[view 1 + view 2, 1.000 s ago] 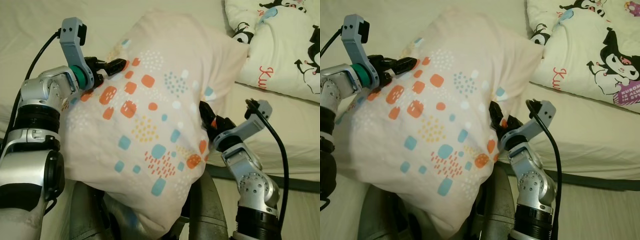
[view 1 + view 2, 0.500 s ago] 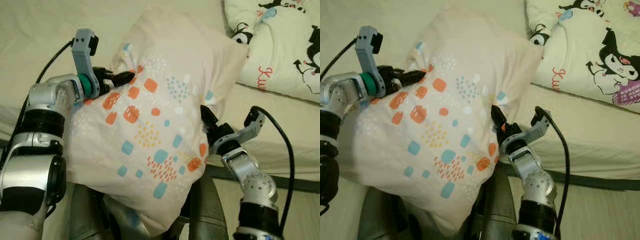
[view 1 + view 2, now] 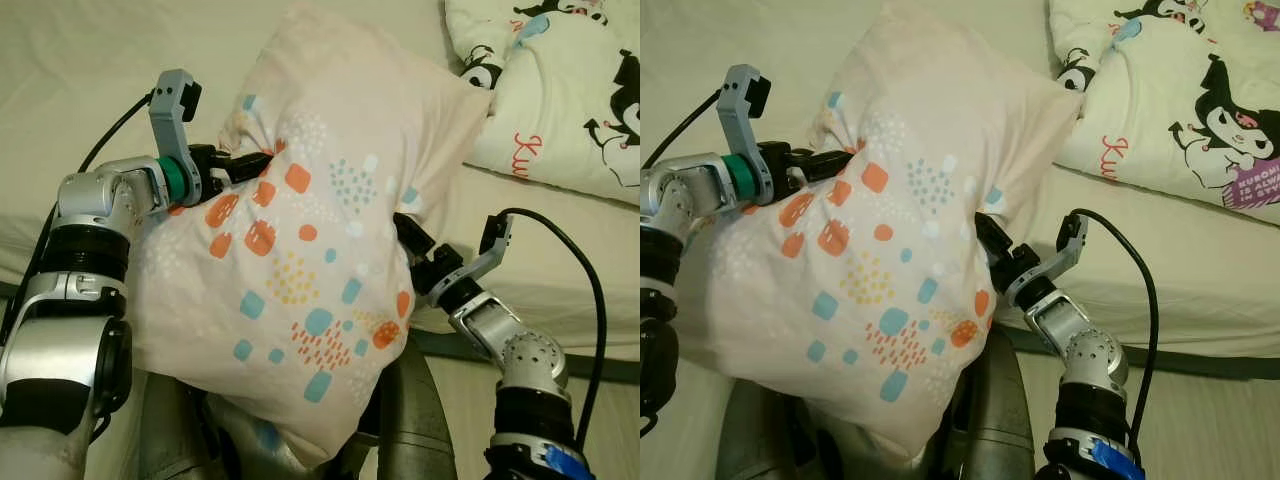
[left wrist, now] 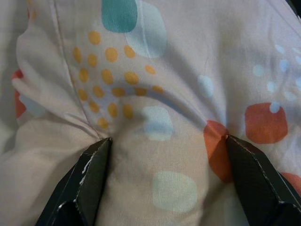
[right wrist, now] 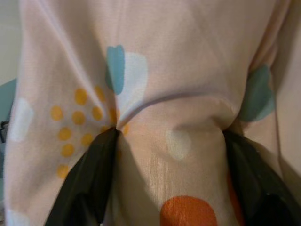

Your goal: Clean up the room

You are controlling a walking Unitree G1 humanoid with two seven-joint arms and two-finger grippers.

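A large cream pillow [image 3: 320,240] printed with orange, teal and yellow patches hangs in front of me over the bed's near edge. My left gripper [image 3: 250,160] is shut on the pillow's upper left side, the cloth puckered around its black fingers [image 4: 89,174]. My right gripper [image 3: 405,228] is shut on the pillow's right edge at mid height, and in the right wrist view the fabric bulges between its fingers [image 5: 89,179]. The pillow's lower corner hides part of my body.
A cream bed sheet [image 3: 80,60] stretches behind and to the left. A white quilt with black cartoon figures [image 3: 560,90] lies at the back right. The mattress's front edge [image 3: 600,365] runs along the lower right. My grey torso [image 3: 405,430] is below.
My left gripper has moved inward and down, bunching the pillow's left side. The right wrist has dropped and swung outward. Both stay shut on the pillow, which now looks narrower.
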